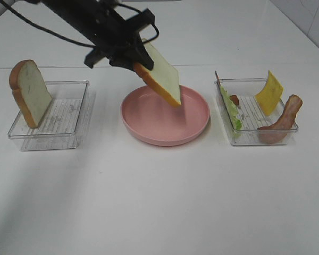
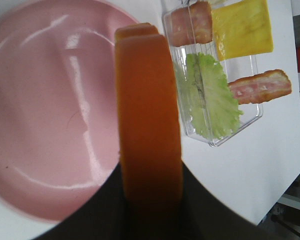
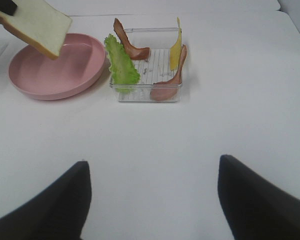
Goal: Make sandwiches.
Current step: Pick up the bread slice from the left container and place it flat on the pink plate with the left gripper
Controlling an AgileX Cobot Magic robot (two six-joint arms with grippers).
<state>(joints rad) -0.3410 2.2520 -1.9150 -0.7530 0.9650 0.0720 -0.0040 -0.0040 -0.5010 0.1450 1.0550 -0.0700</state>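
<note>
My left gripper point(image 1: 134, 59) is shut on a white, brown-crusted bread slice point(image 1: 162, 78), holding it tilted just above the back of the pink plate point(image 1: 149, 125). The left wrist view shows the slice's crust point(image 2: 147, 115) edge-on over the plate point(image 2: 40, 125). A second bread slice point(image 1: 31, 93) leans upright in the left clear tray point(image 1: 69, 127). The right clear tray point(image 1: 255, 139) holds green lettuce point(image 1: 231, 111), yellow cheese point(image 1: 269, 93) and bacon strips point(image 1: 282, 121). My right gripper point(image 3: 152, 200) stands open and empty over bare table, well short of that tray point(image 3: 145, 95).
The plate sits mid-table between the two trays. The table's right edge point(image 2: 290, 165) runs well beyond the filling tray. The left arm's black body and cable point(image 1: 74, 21) stretch across the back left.
</note>
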